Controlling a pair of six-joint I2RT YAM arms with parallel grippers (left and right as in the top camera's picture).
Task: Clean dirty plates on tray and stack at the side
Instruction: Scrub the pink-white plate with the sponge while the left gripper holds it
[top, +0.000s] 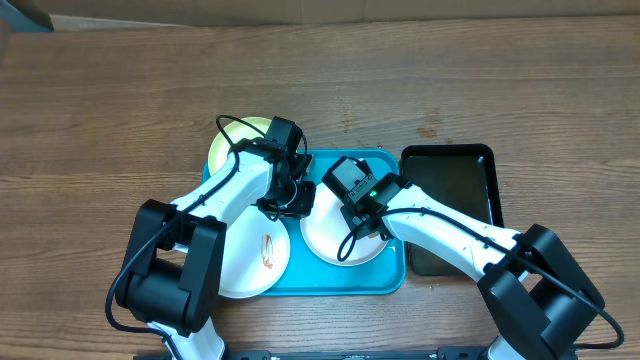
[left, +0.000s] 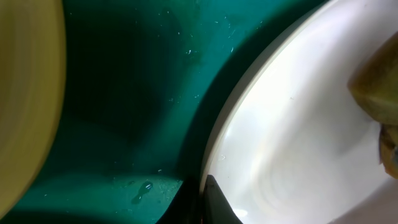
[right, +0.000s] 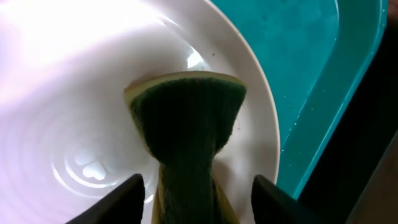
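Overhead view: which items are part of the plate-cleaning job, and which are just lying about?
Part of the job:
- turquoise tray
- white plate with the sponge on it
- smeared white plate
- lime-green plate
- sponge, green pad on yellow

Lying about:
- black tray, to the right of the turquoise tray, nothing visible in it

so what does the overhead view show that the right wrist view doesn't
Only overhead: the lime-green round plate, the white round plate with a brown smear, the glossy black rectangular tray and the wooden table.

Only right wrist: the green scouring sponge with a yellow edge, resting on a plate between the right gripper and its spread fingers.

Both: the plain white round plate under that gripper, and the turquoise rectangular plastic tray it sits on.
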